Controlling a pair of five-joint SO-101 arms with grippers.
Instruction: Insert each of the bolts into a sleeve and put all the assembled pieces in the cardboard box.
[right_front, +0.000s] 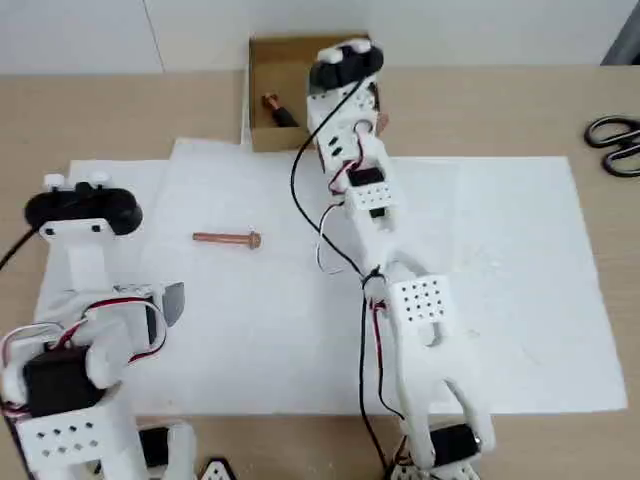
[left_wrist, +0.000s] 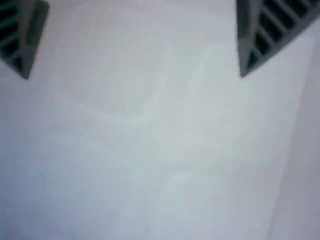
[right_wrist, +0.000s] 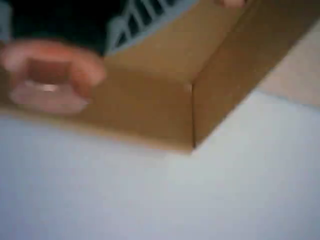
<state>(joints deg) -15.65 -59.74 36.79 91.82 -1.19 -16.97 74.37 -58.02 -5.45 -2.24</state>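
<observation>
high: bolt (right_front: 228, 238) is lying on the sheet (right_front: 500, 260), apart from the cardboard box (right_front: 262, 60).
left wrist: left gripper (left_wrist: 134, 75) is gaping, empty.
right wrist: you cannot tell the right gripper's (right_wrist: 85, 50) hold; be getting the copper piece (right_wrist: 47, 75) over the box rim before releasing.

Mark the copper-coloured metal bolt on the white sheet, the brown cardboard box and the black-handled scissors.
Copper-coloured metal bolt (right_front: 227, 238): high view, mid-shank.
Brown cardboard box (right_front: 283, 65): high view, bare inner floor.
Black-handled scissors (right_front: 622, 148): high view, handle loops' junction.

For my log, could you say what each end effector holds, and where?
Left end effector holds nothing; right end effector seems to hold a copper piece, grip spot hidden.
</observation>
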